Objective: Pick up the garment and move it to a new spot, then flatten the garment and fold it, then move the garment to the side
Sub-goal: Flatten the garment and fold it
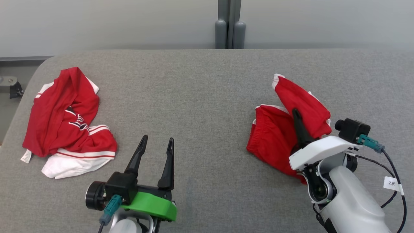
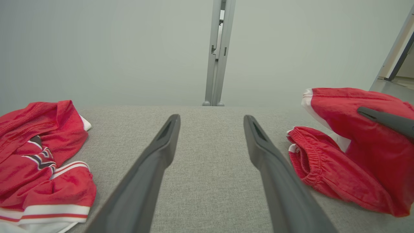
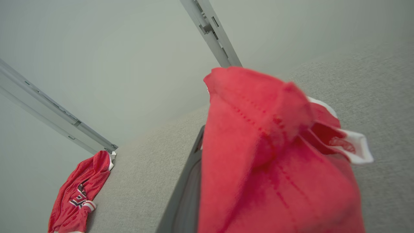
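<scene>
The garment (image 1: 278,136), red shorts with white trim and an elastic waistband, sits crumpled at the right of the grey table (image 1: 207,90). My right gripper (image 1: 295,112) is shut on it. One dark finger shows against the cloth, and a fold is raised and draped over it while the lower part rests on the table. In the right wrist view the red cloth (image 3: 275,161) hangs over the fingers (image 3: 187,184). The left wrist view shows the garment (image 2: 339,168) with that finger (image 2: 385,120) across it. My left gripper (image 1: 157,139) (image 2: 212,119) is open over bare table, with nothing between its fingers.
A red and white jersey (image 1: 64,119) (image 2: 38,161) (image 3: 81,194) lies crumpled at the table's left. A grey post (image 1: 229,26) stands behind the far edge. Bare table stretches between the two heaps of cloth.
</scene>
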Motion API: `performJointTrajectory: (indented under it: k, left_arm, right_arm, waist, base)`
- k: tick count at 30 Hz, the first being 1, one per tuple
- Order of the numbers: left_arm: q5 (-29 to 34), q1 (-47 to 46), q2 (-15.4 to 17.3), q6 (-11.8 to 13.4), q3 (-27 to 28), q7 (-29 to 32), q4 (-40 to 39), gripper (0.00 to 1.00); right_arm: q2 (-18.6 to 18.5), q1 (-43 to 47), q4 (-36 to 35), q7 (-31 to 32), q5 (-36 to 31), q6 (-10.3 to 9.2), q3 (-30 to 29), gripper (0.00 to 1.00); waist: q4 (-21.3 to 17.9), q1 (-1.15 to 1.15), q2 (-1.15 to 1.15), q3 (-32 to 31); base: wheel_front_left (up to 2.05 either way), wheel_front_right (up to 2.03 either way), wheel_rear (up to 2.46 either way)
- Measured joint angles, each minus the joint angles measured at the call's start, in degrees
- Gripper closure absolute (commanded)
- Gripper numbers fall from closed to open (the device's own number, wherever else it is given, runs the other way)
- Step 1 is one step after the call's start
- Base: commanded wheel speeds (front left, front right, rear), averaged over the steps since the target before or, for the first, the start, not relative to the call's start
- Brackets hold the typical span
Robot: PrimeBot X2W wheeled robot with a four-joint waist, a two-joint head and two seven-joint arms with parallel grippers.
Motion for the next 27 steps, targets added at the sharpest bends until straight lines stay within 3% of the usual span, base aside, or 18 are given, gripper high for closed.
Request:
performJointTrajectory:
  k: [7,8,9,27]
  left_arm:
    - [-0.14,0.59,0.0,0.24,0.07,0.0,0.0,0.0]
    - [-0.15,0.66,0.0,0.24,0.05,0.0,-0.01,0.0]
    - [-0.2,0.68,0.0,0.25,0.03,0.0,-0.02,0.0]
    - [-0.47,0.67,0.0,0.76,0.16,0.0,0.03,0.0]
  right_arm:
    - [-0.87,0.04,1.9,0.29,0.27,0.0,6.7,1.0]
    - [-1.13,-0.05,2.08,0.18,-0.04,0.0,7.75,0.1]
    - [-1.23,-0.16,2.22,0.11,-0.04,0.0,8.46,0.0]
    - [0.2,-1.68,4.44,4.81,4.93,0.0,25.38,0.0]
  waist:
    - [1.52,0.0,0.0,-0.67]
    - [1.72,0.0,0.0,-0.71]
    - [1.87,0.0,0.0,-0.72]
    - [1.96,0.0,0.0,-0.65]
  base:
    - [0.0,0.0,0.0]
    - [0.0,0.0,0.0]
    - [0.0,0.0,0.0]
    - [0.0,0.0,0.0]
